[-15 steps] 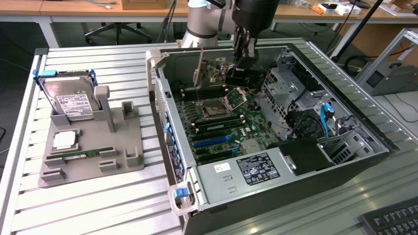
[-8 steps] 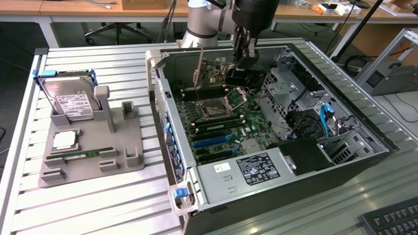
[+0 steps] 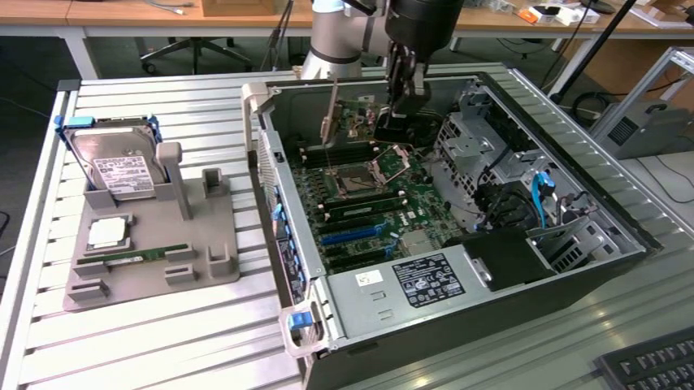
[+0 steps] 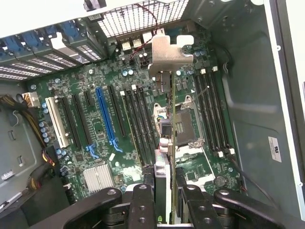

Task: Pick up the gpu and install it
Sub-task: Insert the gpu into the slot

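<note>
My gripper (image 3: 401,99) hangs inside the open computer case (image 3: 284,244), above the far end of the motherboard (image 3: 369,219). It is shut on the gpu (image 3: 356,115), a thin green card held upright on edge with its silver bracket (image 3: 331,114) toward the case wall. In the wrist view the gpu (image 4: 164,176) runs edge-on away from my gripper (image 4: 166,202), and its silver bracket (image 4: 169,51) points at the rear grille. The card hovers over the CPU socket (image 4: 185,125) and the memory slots. The blue expansion slot (image 4: 106,117) lies off to one side of the card.
A grey fixture (image 3: 162,244) on the exterior view's left holds a hard drive with blue handles (image 3: 114,166), a CPU (image 3: 106,233) and a RAM stick (image 3: 132,258). Drive cages and blue cables (image 3: 537,191) crowd the case's other side. A keyboard (image 3: 651,366) lies at the near right corner.
</note>
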Controlling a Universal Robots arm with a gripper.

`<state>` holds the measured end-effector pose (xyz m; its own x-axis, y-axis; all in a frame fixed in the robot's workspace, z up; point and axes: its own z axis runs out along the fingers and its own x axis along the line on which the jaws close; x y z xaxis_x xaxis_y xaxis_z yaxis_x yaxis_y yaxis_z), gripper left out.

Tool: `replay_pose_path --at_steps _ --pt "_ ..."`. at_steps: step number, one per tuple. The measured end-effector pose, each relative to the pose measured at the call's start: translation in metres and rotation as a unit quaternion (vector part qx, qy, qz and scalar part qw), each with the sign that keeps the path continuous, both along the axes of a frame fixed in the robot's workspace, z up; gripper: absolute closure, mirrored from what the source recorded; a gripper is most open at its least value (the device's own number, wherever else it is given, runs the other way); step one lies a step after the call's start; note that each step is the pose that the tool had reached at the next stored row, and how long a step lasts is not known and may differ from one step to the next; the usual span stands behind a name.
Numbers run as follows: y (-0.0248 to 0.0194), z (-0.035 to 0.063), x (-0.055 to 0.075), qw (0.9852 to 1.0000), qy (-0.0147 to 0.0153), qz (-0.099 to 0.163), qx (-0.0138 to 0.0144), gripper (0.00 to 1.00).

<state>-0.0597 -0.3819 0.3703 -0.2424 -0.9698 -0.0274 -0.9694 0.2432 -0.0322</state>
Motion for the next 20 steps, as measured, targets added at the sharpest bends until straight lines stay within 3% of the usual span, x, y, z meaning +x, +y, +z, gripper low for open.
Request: replay_pose_path --at_steps 20 --pt "0.0000 -0.0001 0.0000 0.9996 0.0000 0.027 -0.0001 0.73"
